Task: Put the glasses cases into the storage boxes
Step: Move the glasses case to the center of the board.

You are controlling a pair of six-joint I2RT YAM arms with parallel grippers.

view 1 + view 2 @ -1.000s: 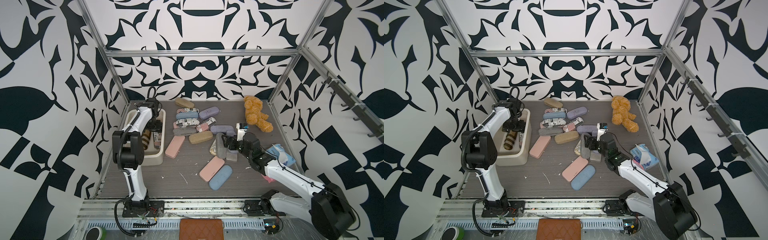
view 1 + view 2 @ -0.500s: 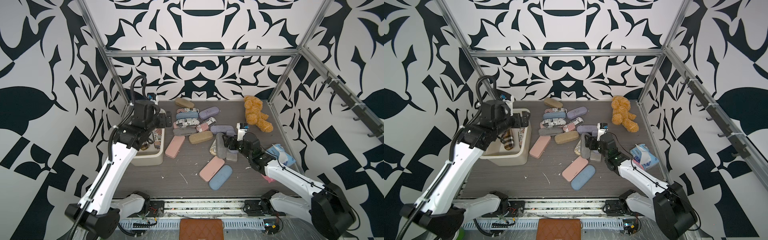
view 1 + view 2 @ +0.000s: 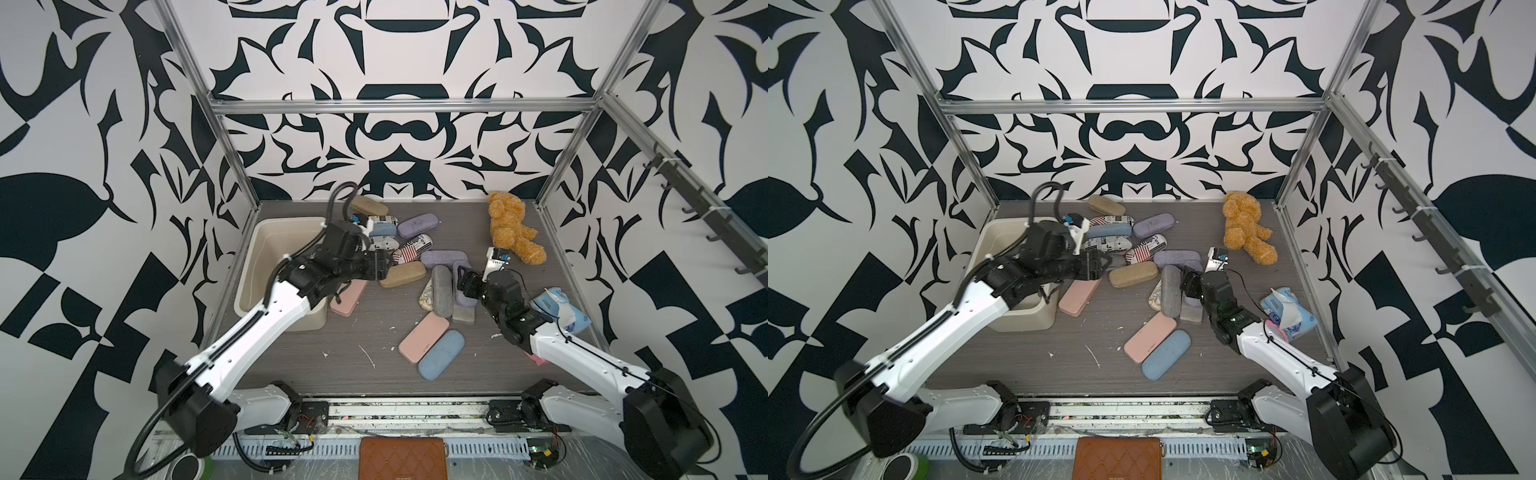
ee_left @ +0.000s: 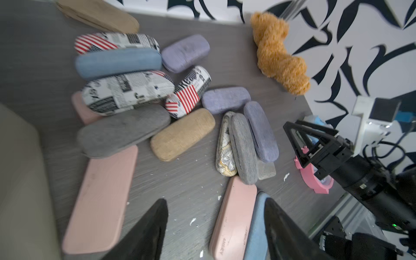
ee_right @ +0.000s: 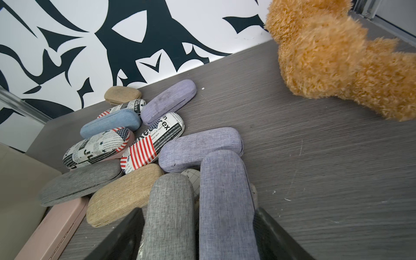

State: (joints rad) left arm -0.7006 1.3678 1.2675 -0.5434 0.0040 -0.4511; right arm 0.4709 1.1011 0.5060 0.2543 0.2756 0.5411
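Note:
Several glasses cases lie loose on the grey table in both top views. My left gripper (image 3: pixel 383 266) (image 4: pixel 215 200) hangs open and empty above the tan case (image 3: pixel 402 274) and the pink case (image 3: pixel 349 297), just right of the cream storage box (image 3: pixel 266 232). My left arm hides most of the box's inside. My right gripper (image 3: pixel 460 277) (image 5: pixel 198 209) is open and empty above the table, its jaws pointing toward an upright grey case (image 5: pixel 171 213) and a lilac case (image 5: pixel 225 202) side by side. A pink case (image 3: pixel 424 343) and a blue case (image 3: pixel 441 354) lie nearer the front.
Against the back right sits a brown teddy bear (image 3: pixel 513 228). A blue-white soft packet (image 3: pixel 561 309) and a pink tape roll (image 4: pixel 315 177) lie by my right arm. The brown quilted wallet (image 3: pixel 401 457) rests on the front rail. Patterned walls enclose the table.
My left arm has swung up out of the storage box and to the right over the cases, its gripper empty. My right gripper has barely moved, its jaws narrowing slightly in the air.

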